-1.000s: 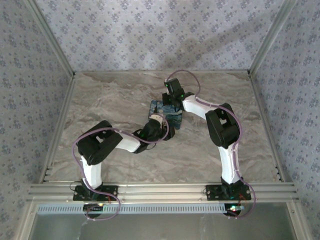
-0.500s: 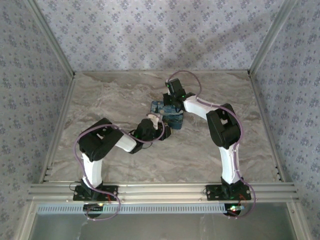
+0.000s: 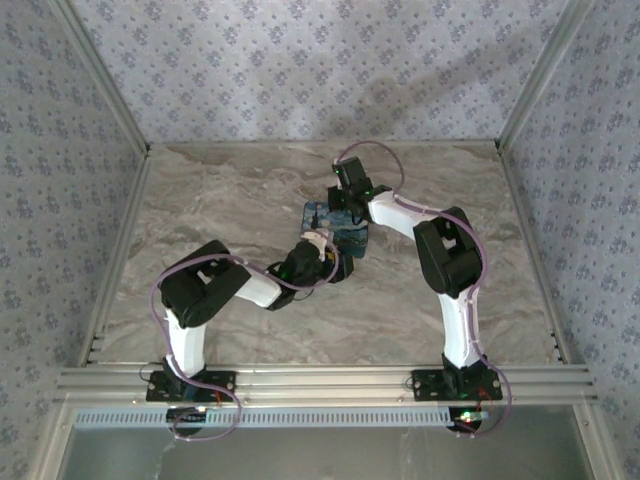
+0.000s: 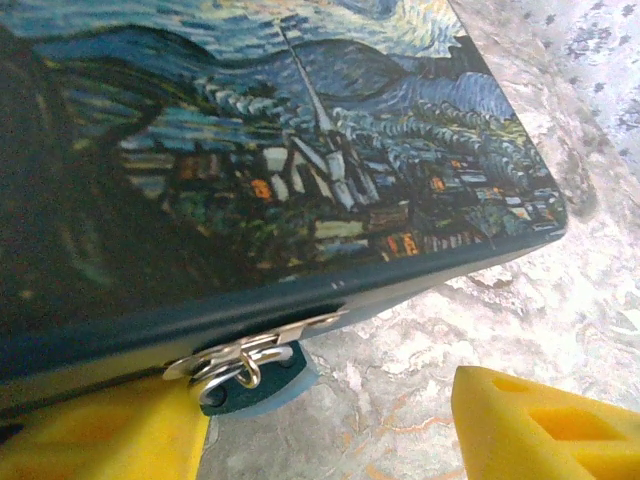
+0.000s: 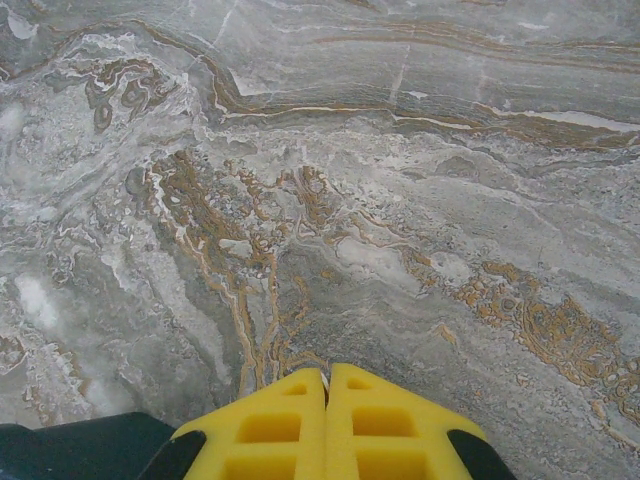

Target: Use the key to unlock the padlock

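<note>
A box printed with a night-sky painting (image 3: pixel 335 225) (image 4: pixel 300 150) lies mid-table. On its front edge a silver hasp (image 4: pixel 270 335) carries rings and a small teal padlock (image 4: pixel 255 378) that hangs against the marble. My left gripper (image 3: pixel 325 262) (image 4: pixel 330 415) is open just in front of the padlock, with one yellow finger (image 4: pixel 110 435) beside it and the other (image 4: pixel 540 425) well to the right. My right gripper (image 3: pixel 338 205) (image 5: pixel 326 385) is shut over the box's far edge. A thin pale sliver shows at its seam; I cannot tell what it is. The key is hidden.
The marble tabletop (image 3: pixel 230 190) (image 5: pixel 400 200) stretches to patterned walls on three sides, with metal rails (image 3: pixel 320 380) along the near edge. A dark teal corner (image 5: pixel 70 445) shows below the right gripper.
The left gripper drew back left from the box, then returned to its near edge by the padlock. The right arm held still.
</note>
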You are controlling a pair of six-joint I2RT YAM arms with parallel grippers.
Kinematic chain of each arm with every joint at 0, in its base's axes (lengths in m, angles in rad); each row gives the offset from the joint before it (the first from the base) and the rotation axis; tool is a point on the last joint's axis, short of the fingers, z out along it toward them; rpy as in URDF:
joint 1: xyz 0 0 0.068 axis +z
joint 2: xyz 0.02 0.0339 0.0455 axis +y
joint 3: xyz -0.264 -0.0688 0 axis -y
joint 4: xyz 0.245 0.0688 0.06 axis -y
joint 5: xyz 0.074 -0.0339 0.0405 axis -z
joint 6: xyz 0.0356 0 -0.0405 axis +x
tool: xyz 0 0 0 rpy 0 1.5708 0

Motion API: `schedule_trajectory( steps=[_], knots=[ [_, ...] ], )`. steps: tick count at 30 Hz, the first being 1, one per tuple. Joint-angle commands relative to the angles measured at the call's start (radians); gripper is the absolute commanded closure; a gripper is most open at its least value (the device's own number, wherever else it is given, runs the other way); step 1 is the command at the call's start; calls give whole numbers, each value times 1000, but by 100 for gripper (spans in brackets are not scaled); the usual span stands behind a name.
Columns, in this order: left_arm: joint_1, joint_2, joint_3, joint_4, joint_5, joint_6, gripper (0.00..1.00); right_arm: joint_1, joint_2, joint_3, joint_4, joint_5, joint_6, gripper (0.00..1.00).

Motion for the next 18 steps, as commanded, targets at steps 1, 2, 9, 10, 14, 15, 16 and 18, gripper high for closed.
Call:
schedule_trajectory(
  steps=[1,2,9,10,14,15,16,18],
  knots=[
    [-7,38,23,-88,-61,8,42,5,14,-34,-144,-17,-4,100],
    [-8,43,25,-78,-48,7,44,4,12,-34,-146,-16,-5,100],
    [0,47,19,24,45,16,56,-4,-2,-28,-163,-15,-11,100],
    [3,46,22,20,45,14,55,-6,-7,-27,-165,-12,-11,100],
    [11,34,16,-5,35,19,51,-30,-44,-22,-177,16,-4,100],
    [14,34,13,-6,39,17,51,-36,-54,-21,-176,23,-2,100],
    [16,30,12,-12,38,18,51,-43,-61,-19,-180,26,-2,100],
    [19,28,8,-13,38,16,51,-54,-72,-14,-188,34,-3,100]
  ],
)
